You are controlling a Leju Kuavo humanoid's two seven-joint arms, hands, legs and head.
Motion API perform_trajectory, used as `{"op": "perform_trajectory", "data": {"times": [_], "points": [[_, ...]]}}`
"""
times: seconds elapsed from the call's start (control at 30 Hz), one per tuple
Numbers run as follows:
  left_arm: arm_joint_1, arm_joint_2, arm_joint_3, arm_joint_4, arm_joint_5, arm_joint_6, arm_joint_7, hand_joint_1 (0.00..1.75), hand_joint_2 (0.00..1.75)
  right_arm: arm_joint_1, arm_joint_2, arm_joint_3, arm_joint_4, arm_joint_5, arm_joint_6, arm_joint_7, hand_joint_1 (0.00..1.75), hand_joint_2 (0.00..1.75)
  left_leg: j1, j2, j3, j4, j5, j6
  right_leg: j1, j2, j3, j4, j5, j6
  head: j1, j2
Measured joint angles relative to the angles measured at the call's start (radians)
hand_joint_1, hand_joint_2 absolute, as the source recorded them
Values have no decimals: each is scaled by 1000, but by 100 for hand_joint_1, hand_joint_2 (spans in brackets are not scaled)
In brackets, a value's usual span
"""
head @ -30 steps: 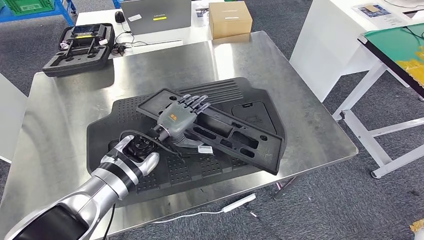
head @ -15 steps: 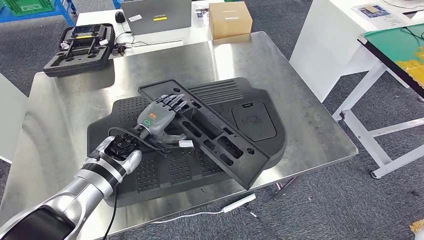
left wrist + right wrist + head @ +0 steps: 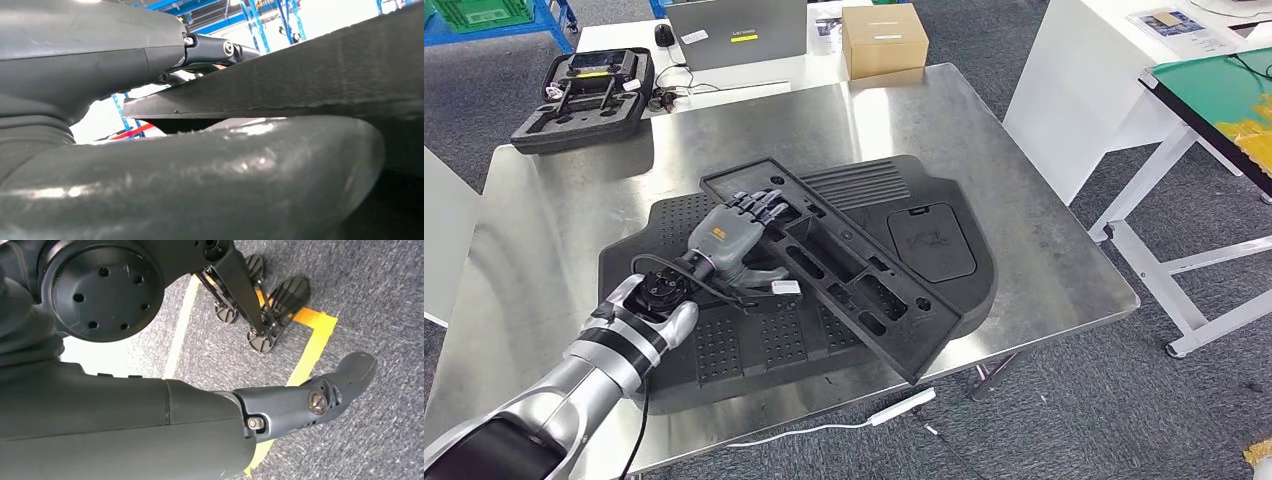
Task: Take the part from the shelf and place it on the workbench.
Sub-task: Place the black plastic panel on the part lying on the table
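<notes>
— part (image 3: pixel 844 265), that long black moulded strip: the left hand (image 3: pixel 736 238) has it by the end nearer the workbench's left edge, fingers (image 3: pixel 759 207) laid over the top face and the thumb (image 3: pixel 200 175) tucked under its edge. so it's holding, not just resting.

— how does it look to handle?

— stiff, i'd say. it spans out from the hand toward the front right corner of the workbench (image 3: pixel 544 200) without any droop i can see. probably light for its length, a ribbed plastic shell full of pockets. held at one end like that it could swing or twist, so a grip nearer the middle rail would be steadier.

— and where is it lying?

— slantwise on top of the big black panel (image 3: pixel 674 330) in the middle of the workbench, its far tip close to the front edge.

— the right hand (image 3: pixel 310 400)?

— hanging over the carpet, fingers apart, holding nothing.
</notes>
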Motion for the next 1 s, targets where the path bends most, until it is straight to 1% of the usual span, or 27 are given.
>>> {"op": "perform_trajectory", "data": {"times": [0.17,0.3,0.6,1.0], "points": [[0,1,4,1,-48,19,32,0,0,0,-2,0,0,0,3,-2,0,0,0,0,1,0,0,0,0,0,0,0,0,0,0,0],[-4,1,6,8,-94,21,66,0,175,0,-4,0,0,0,6,-3,0,0,0,0,1,0,0,0,0,0,1,0,0,0,0,0],[-24,2,46,60,-207,60,209,0,175,0,-4,-3,0,3,6,0,0,0,0,0,2,0,0,0,0,0,2,0,0,0,0,0],[-41,3,132,118,-270,100,273,0,175,0,-3,-6,0,9,3,4,0,0,0,0,6,0,0,0,0,0,6,0,0,0,0,0]]}}
